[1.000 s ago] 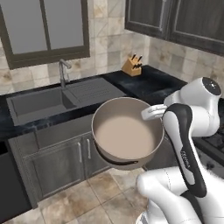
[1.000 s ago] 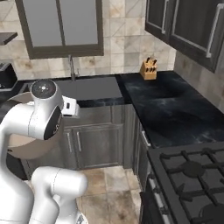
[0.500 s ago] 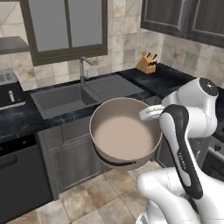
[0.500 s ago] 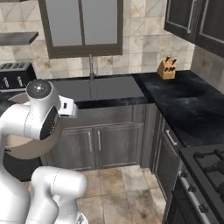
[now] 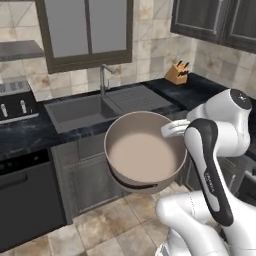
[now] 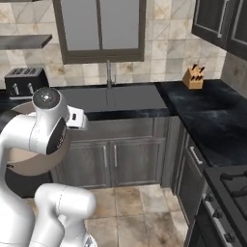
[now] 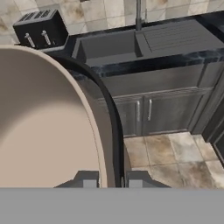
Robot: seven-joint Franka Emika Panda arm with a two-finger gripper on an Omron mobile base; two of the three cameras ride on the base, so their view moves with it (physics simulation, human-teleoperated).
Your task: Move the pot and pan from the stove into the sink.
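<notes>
The pincer (image 7: 109, 180) is clamped on the rim of the pot (image 5: 145, 151), with 1 dark fingertip (image 7: 89, 179) inside the wall and the other outside it. The pot is large, round and tan, with a pale interior that holds nothing. It hangs in the air in front of the robot, above the tiled floor (image 5: 95, 227) and clear of the grey lower cabinets (image 6: 125, 159). In the left base view its open mouth tips toward the camera.

Beyond the pot lies the black desk (image 5: 25, 137) with the sink (image 5: 80, 111) set into it. The sink is a dark grey rectangular basin with nothing visible inside. A steel faucet (image 5: 103, 77) rises at its back edge, and a ribbed draining area (image 7: 179, 37) sits just beside it.

A dark toaster (image 7: 41, 28) stands on the desk on 1 side of the sink. A wooden knife block (image 6: 193, 77) stands well apart on the other side, near the corner. A corner of the stove (image 6: 231, 185) with black grates appears at the lower right of the right base view.
</notes>
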